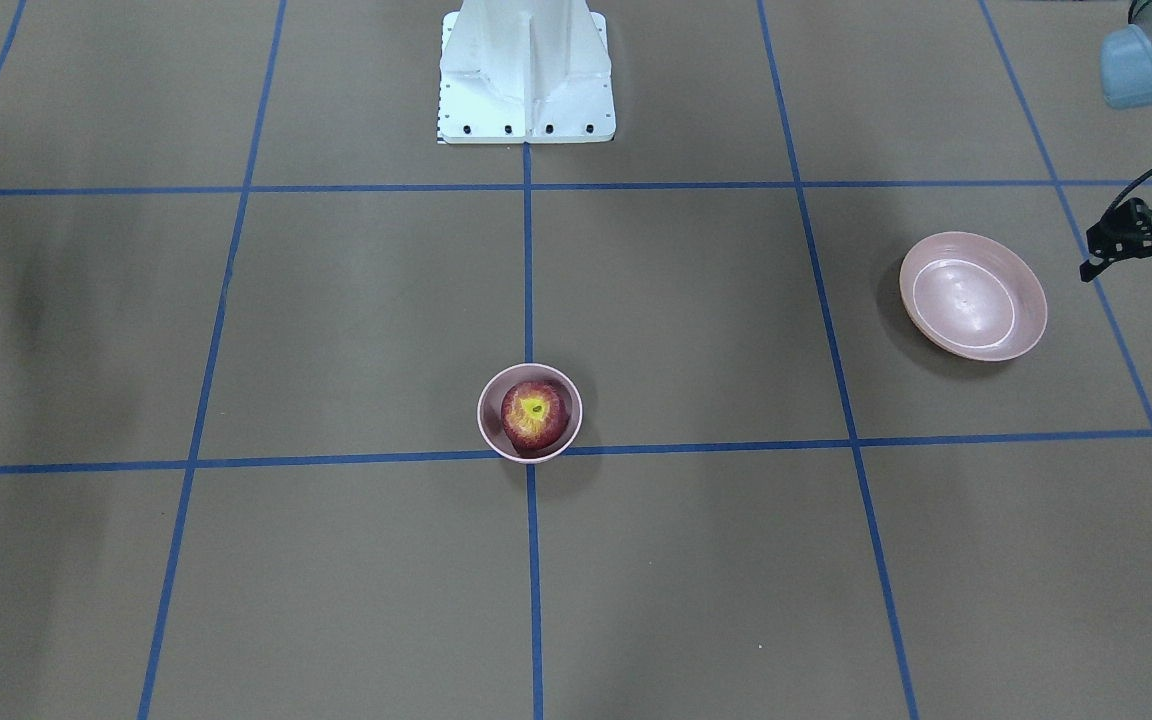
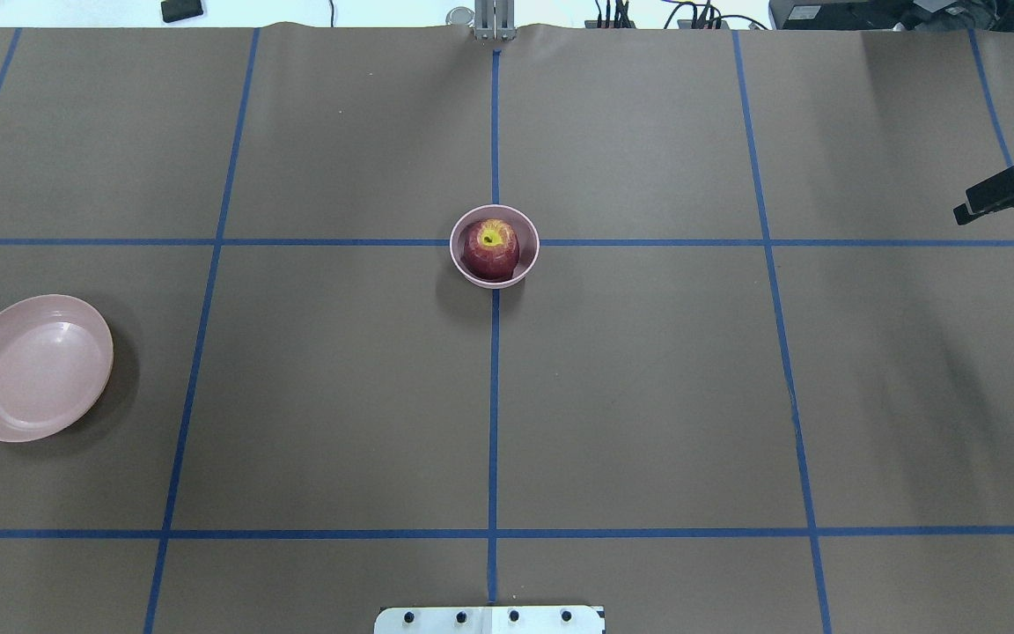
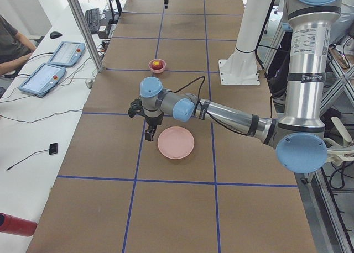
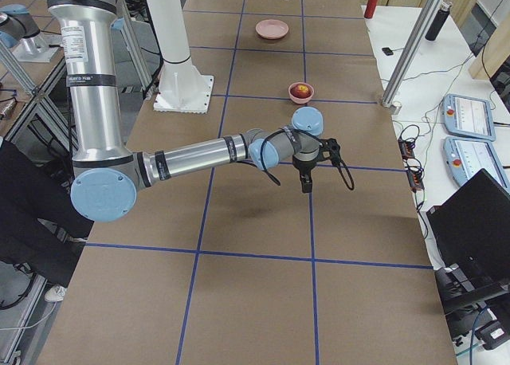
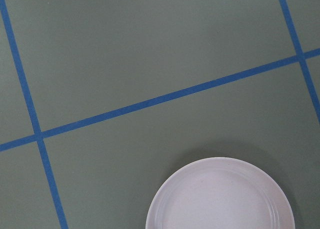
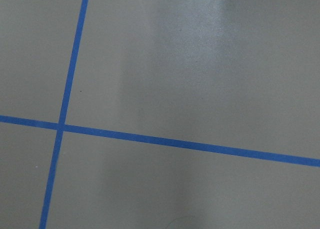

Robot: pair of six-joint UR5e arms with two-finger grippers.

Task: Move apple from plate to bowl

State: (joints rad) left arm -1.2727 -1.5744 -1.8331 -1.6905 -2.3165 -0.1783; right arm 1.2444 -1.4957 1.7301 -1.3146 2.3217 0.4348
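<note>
Sitting in the bowl [image 1: 484,428]: the apple [image 1: 534,414], yellow stem patch facing up, dark red flanks nearly filling the bowl. The bowl stands on a crossing of 2 blue tape lines [image 1: 336,461] near the middle of the brown table [image 1: 696,320], straight out from the white robot base [image 1: 526,90]. The plate [image 1: 973,308] lies well apart from it, toward the robot's left end of the table, its flat inner ring showing. Just beside the plate on its outer side hangs the left gripper [image 1: 1131,282], not touching it. Its 2 dark fingers [image 1: 1098,262] are spread wide with nothing between them. Left wrist view: the plate's rim at the bottom edge, tape lines beyond. At the opposite end of the table hovers the right gripper [image 2: 991,199], well away from bowl and apple. Only part of it shows, but its fingers are spread wide. Right wrist view: table paper and 2 crossing tape lines.
</note>
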